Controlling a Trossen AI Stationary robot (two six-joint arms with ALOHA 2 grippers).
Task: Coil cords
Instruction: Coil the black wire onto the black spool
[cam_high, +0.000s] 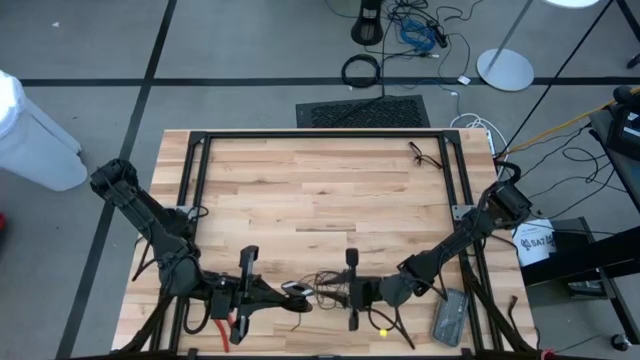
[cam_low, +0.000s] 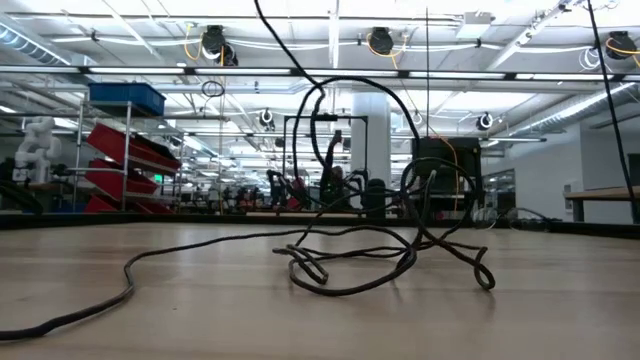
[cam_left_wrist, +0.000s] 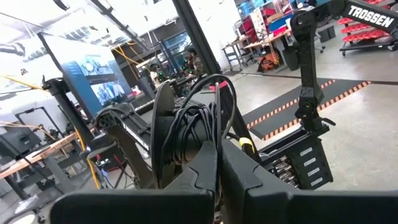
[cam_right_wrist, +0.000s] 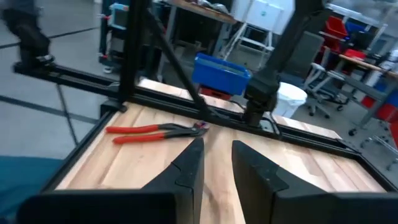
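**Halfway wound, loose end yet to gather**

Clearly the coiling is under way but not finished. From above, both arms have met at the near edge of the table (cam_high: 300, 180). The left gripper (cam_high: 298, 293) and the right gripper (cam_high: 352, 292) face each other closely, with a tangle of the cords (cam_high: 325, 285) strung between them. Red-handled pliers (cam_high: 228, 325) lie by the left arm, a grey flat device (cam_high: 449, 316) by the right arm, and a small dark cord scrap (cam_high: 420, 153) sits well apart near the far edge.

At table height, the thin black cord (cam_low: 370, 250) rises in big open loops and sprawls in loose kinks on the wood, while one strand trails away toward the near corner. That slack looks like the work left to do.

Past the left wrist, the fingers (cam_left_wrist: 208, 168) are pinched tight on a bundle of several wound turns (cam_left_wrist: 193, 127), so part of the coil is already made.

Past the right wrist, the fingers (cam_right_wrist: 189, 163) stand partly apart with nothing between them; the pliers (cam_right_wrist: 155, 130) lie on the wood beyond.

My guess is the free gripper must gather the remaining slack.
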